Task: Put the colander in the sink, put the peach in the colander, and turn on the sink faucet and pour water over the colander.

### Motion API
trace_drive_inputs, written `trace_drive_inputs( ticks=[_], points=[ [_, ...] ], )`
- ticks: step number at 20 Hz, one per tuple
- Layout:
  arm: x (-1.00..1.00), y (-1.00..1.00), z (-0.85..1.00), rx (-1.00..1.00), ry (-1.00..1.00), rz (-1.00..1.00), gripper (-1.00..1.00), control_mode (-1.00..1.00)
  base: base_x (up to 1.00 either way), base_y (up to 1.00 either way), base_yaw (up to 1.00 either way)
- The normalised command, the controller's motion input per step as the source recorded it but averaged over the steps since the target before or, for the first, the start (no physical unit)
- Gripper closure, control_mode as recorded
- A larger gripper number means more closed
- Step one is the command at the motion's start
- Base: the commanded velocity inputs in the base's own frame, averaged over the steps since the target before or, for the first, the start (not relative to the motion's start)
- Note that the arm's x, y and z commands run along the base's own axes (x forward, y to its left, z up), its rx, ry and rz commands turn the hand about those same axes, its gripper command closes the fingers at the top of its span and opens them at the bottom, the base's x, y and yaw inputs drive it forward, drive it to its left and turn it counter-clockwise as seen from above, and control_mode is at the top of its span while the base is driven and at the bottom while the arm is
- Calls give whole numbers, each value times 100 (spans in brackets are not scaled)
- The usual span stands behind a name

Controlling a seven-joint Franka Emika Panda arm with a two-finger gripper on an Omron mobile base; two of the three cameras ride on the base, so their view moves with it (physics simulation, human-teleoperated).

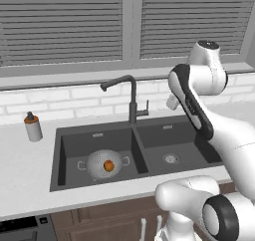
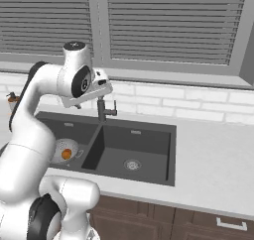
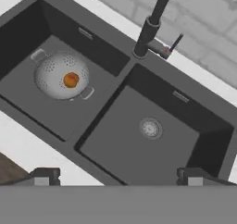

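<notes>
Peach sits in colander in sink's left basin; faucet remains to be turned on, jaws wide open, empty.

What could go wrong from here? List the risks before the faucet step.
1. The sink faucet has only a small side lever; the open gripper, high over the right basin, might slip off it.
2. The spout ends above the back of the left basin, while the colander sits nearer the front, so water may miss it.
3. The peach lies loose in the colander and could roll under the stream.
</notes>
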Motion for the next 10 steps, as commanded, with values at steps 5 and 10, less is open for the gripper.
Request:
trace_drive_inputs(
  ticks=[5, 10],
  points=[
    [-6, -41, -35, -4, -58, 27, -100, -100, 0, 0, 0],
    [-3, -38, -19, 34, -30, 23, -100, -100, 0, 0, 0]
  ],
)
